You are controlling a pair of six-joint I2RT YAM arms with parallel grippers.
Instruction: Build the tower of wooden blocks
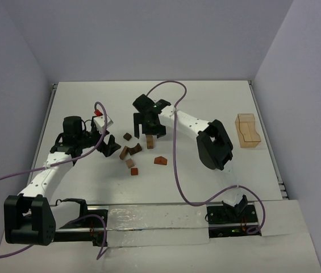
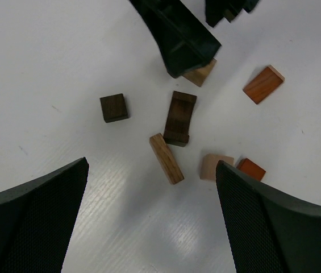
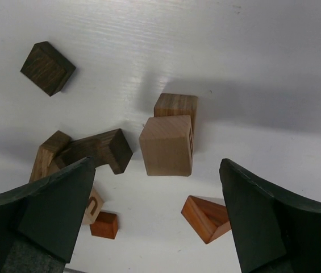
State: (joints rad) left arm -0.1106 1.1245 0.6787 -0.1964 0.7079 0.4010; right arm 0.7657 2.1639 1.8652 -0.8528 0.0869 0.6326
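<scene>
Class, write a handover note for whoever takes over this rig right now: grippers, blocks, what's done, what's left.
Left gripper: open, empty.
Right gripper: open, its fingers either side of the tower, not touching it.
Done: the tower appears to be two high, a light cube on a tan block.
Loose nearby: dark cube, dark arch, red wedge, a few more.
Left: stack the loose ones.

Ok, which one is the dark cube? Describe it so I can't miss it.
On the white table, find the loose wooden blocks mid-table. The dark cube lies at their far-left edge in the top view, touching nothing. It is the only near-black plain cube; the other dark piece is long and notched.
</scene>
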